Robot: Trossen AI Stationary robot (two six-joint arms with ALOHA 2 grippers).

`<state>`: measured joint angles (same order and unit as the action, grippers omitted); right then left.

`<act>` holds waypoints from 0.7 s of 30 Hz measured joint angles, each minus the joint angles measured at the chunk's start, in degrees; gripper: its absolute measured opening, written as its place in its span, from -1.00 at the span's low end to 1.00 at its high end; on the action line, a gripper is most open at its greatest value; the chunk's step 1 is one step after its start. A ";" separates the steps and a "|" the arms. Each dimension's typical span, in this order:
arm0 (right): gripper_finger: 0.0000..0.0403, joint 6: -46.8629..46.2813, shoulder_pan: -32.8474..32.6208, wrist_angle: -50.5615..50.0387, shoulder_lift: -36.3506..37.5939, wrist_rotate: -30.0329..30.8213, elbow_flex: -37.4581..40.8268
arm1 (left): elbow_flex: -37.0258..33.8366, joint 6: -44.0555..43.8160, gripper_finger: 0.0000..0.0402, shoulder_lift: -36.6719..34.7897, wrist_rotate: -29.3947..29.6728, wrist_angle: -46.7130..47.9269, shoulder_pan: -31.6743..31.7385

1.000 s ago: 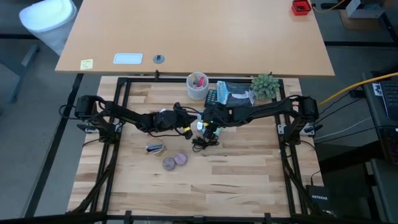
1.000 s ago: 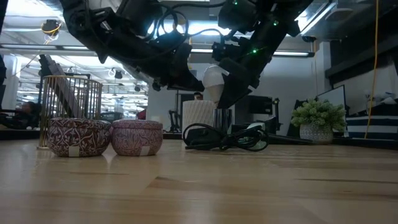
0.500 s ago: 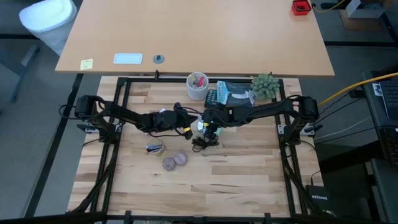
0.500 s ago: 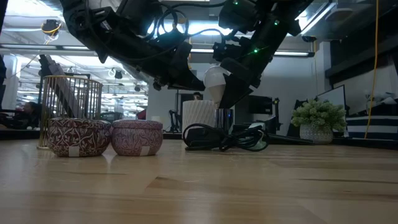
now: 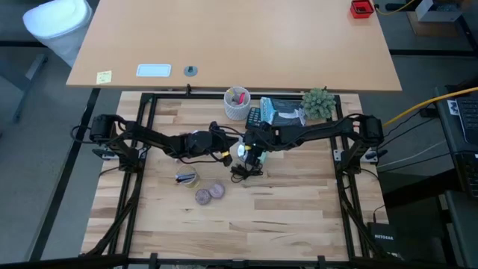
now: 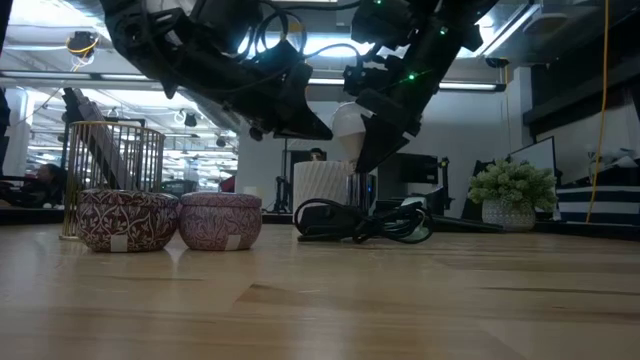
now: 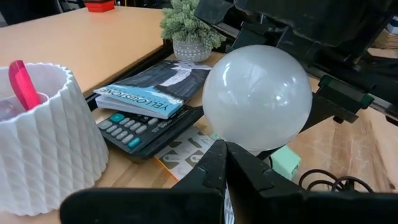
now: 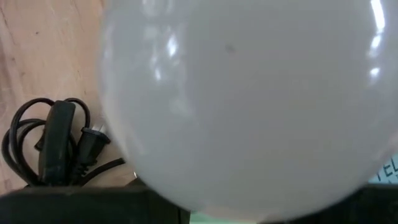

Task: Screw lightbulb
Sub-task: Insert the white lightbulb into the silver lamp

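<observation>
Low view — right tool (image 6: 372,125) grips the lightbulb (image 6: 347,122) mid-air; left tool (image 6: 318,130), fingers together, sits beside it.

Overhead camera looks straight down on the pale wooden slatted table (image 5: 246,217), both arms meeting at centre. Low camera sits at tabletop level, facing twelve o'clock into the room. Left wrist camera looks close at the round white glass lightbulb (image 7: 257,98); right wrist's lens seems almost against it, the same lightbulb.

light: bright overhead strips, low view | arms backlit | bulb (image 8: 249,99) glare
</observation>
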<state>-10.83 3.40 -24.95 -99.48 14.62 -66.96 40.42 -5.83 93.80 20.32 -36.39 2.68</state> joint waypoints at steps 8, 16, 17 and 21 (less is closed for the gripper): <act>-0.42 -1.47 -0.10 -1.90 0.02 -0.71 -0.17 | 0.11 -0.03 -0.99 0.00 -0.95 0.29 -0.07; -0.42 -1.57 -0.02 -1.64 0.04 -2.17 -0.17 | 0.13 -0.13 -0.99 0.00 -0.86 0.28 -0.07; -0.42 -1.57 -0.02 -1.64 0.04 -2.17 -0.17 | 0.13 -0.13 -0.99 0.00 -0.86 0.29 -0.07; -0.41 -1.57 -0.02 -1.64 0.04 -2.65 -0.17 | 0.15 -0.13 -0.99 0.00 -0.85 0.23 -0.07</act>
<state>-12.40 3.38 -26.59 -99.44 11.97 -67.13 40.57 -5.96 93.80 19.46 -36.17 2.61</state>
